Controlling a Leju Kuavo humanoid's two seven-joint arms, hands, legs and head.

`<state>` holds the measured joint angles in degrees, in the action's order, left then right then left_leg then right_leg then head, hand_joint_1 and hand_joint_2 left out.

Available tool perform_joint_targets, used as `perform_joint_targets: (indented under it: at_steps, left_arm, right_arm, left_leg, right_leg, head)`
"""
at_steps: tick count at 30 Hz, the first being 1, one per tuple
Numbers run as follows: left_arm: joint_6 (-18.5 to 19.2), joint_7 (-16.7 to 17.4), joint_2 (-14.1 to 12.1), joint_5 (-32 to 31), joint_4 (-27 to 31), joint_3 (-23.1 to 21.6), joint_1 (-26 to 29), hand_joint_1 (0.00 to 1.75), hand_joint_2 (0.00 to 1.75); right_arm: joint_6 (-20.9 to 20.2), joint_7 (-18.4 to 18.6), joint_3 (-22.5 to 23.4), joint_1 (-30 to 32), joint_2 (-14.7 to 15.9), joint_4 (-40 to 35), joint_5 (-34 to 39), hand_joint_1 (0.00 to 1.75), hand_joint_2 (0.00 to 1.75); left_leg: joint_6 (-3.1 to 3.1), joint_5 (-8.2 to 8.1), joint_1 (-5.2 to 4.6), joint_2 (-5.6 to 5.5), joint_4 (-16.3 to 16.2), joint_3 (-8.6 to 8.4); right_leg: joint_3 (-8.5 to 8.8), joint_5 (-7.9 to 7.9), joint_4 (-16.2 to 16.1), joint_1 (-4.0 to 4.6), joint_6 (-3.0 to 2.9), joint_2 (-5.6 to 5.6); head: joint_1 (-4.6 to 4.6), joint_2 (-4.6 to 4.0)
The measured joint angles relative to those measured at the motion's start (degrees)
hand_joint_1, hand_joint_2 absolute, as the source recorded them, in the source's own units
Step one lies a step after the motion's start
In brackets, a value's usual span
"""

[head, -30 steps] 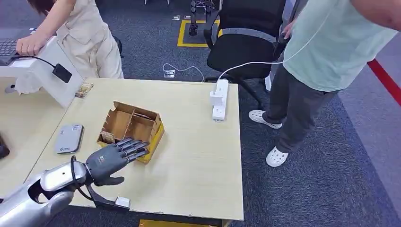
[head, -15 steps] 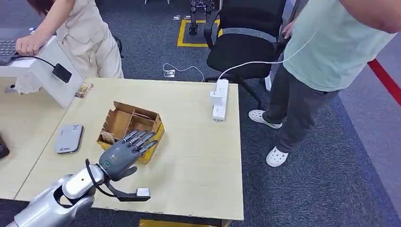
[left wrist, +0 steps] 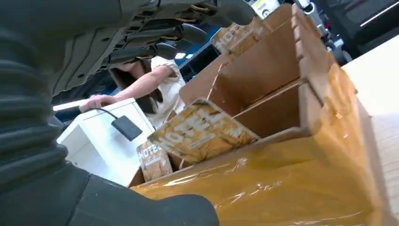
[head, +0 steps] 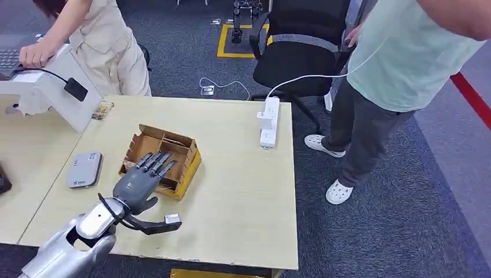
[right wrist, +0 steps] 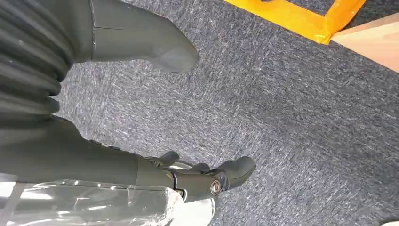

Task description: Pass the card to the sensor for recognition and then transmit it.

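Head view: left hand (head: 139, 182) over the near edge of the cardboard box (head: 164, 157), fingers (head: 151, 162) spread and straight, holding nothing, tips reaching above the front compartments. Grey card reader (head: 84, 169) flat on the wooden table (head: 231, 191), well apart from the fingers on their thumbless side. White power strip (head: 268, 121) far beyond the fingertips, at the table's far edge. A person in beige (head: 107, 40) at the white stand (head: 52, 87) past the box; another in a pale green shirt (head: 405, 58) beside the black chair (head: 301, 52). Left wrist view: dark fingers (left wrist: 174, 35) stretched out above the box, apart from one another, touching nothing; just beneath them a gold card printed HOTEL (left wrist: 200, 134) leaning tilted against a cardboard divider (left wrist: 263, 70), a second HOTEL card (left wrist: 153, 160) upright beside it. Right wrist view: right hand (right wrist: 141, 94) hanging over grey carpet (right wrist: 291, 103), thumb (right wrist: 155, 42) out, fingers (right wrist: 211, 176) loosely curved, nothing in them.
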<state>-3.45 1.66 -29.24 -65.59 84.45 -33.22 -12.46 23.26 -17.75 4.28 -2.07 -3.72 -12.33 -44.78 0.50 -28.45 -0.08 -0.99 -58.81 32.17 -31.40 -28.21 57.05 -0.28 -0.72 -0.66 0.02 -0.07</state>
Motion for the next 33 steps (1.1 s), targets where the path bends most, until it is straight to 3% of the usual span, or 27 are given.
perform_joint_targets:
  at_steps: [21, 33]
  left_arm:
    - [0.46, -0.02, 0.55, -0.09, -1.03, 1.79, 0.35, 0.0, 1.75]
    - [2.67, -2.38, -0.24, 3.85, -0.48, 3.71, 0.33, 0.0, 1.75]
  right_arm:
    - [0.0, -0.09, 0.17, 0.15, 0.0, 0.0, -0.02, 0.0, 1.75]
    - [0.09, -0.07, 0.42, 0.23, 0.0, 0.02, -0.09, 0.0, 1.75]
  left_leg:
    - [0.0, 0.0, 0.0, 0.0, 0.0, 0.0]
    - [0.0, 0.0, 0.01, 0.0, 0.0, 0.0]
  right_leg:
    - [0.0, 0.0, 0.0, 0.0, 0.0, 0.0]
    - [0.0, 0.0, 0.0, 0.0, 0.0, 0.0]
  head:
    - [0.0, 0.02]
    - [0.02, 0.02]
